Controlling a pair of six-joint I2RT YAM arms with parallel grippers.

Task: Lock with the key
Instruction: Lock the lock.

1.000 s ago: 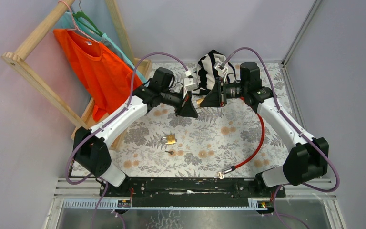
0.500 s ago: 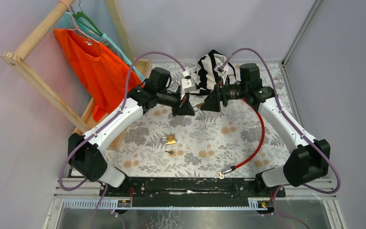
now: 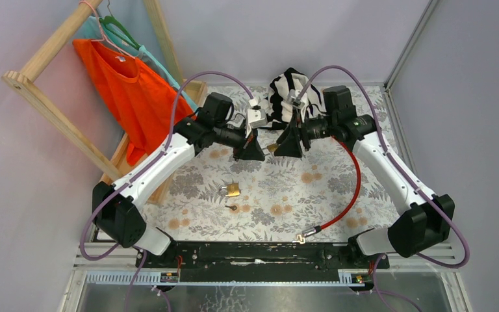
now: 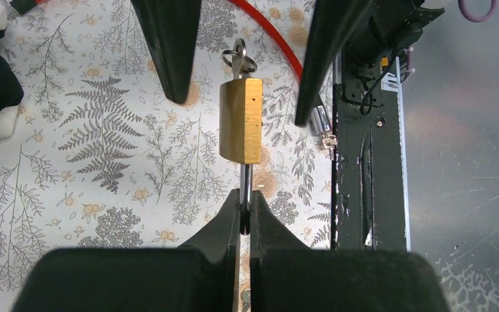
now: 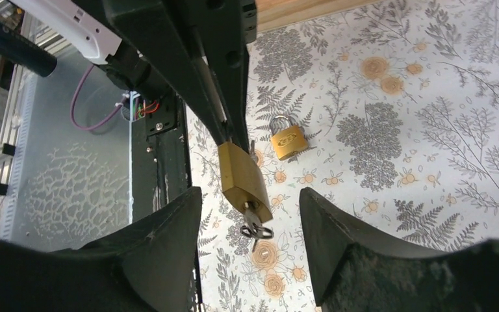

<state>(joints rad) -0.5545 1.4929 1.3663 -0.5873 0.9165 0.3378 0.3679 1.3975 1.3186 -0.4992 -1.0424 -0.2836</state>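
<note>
My left gripper (image 4: 245, 201) is shut on the steel shackle of a brass padlock (image 4: 241, 120), held in the air above the floral mat. A key (image 4: 239, 53) on a small ring sticks out of the padlock's far end. In the right wrist view the same padlock (image 5: 243, 180) hangs between my right gripper's (image 5: 250, 208) open fingers, with the key (image 5: 255, 224) in its keyhole, untouched. In the top view the two grippers meet at the padlock (image 3: 271, 149). A second brass padlock (image 3: 232, 190) and a loose key (image 3: 232, 208) lie on the mat.
A red cable lock (image 3: 349, 188) curves across the right of the mat. A black and white striped cloth (image 3: 284, 88) sits at the back. A wooden rack (image 3: 52, 65) with an orange shirt stands at the left. The black base rail (image 3: 260, 250) runs along the near edge.
My right gripper has opened beside the left gripper, so its open fingers now stand around the key end of the padlock. The left arm shifted slightly left.
</note>
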